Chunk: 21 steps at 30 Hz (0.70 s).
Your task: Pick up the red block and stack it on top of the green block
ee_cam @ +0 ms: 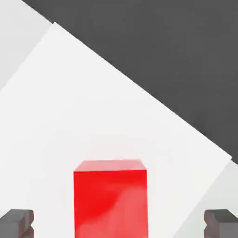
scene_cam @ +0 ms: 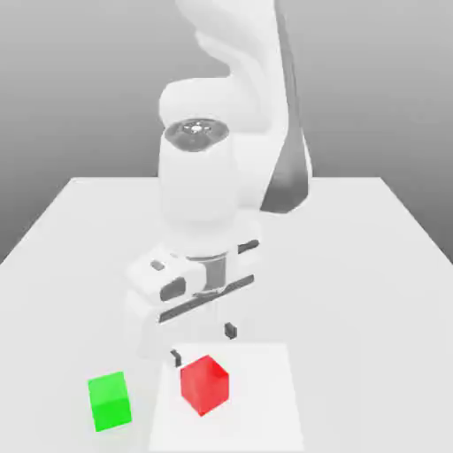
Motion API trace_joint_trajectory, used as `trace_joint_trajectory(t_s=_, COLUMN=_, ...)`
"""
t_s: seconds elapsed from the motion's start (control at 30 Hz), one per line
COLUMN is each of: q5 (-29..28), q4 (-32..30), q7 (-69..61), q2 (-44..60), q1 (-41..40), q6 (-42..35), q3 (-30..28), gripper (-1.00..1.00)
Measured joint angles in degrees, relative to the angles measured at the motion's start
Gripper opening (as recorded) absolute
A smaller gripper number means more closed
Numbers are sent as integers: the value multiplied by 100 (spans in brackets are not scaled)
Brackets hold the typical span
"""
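So from where I'm standing there's a big pale grey, smooth-topped table (scene_cam: 354, 265), pretty much plain all over. Near its front edge sits a flat, bright white four-sided patch (scene_cam: 265, 416), a bit brighter than the tabletop around it, can't tell if it's a sheet or just a marking. Behind the table it's a plain grey backdrop (scene_cam: 380, 88), lighter up top and darker lower down. In the hand view, a dark grey flat area (ee_cam: 186, 56) runs right along one straight edge of the white patch.
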Motion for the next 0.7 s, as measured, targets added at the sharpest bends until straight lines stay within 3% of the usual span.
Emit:
trace_joint_trajectory(t_s=0.07, q5=224, q4=57, q7=-178, q2=416, q1=-135, q6=341, q3=185, gripper=0)
trace_joint_trajectory(t_s=0.1, q5=319, q4=87, q7=-252, q2=622, q1=-231, q6=513, q3=301, gripper=-100)
trace_joint_trajectory(t_s=0.33, q5=319, q4=94, q7=-251, q2=672, q1=-272, q6=545, q3=343, gripper=-100)
trace_joint_trajectory(t_s=0.53, q5=-272, q4=-45, q7=196, q2=-372, q1=-161, q6=-346, q3=48, gripper=-100)
trace_joint_trajectory(t_s=0.7, q5=-314, q4=383, q7=442, q2=-516, q1=-773, q6=-928, q3=-371, gripper=-100)
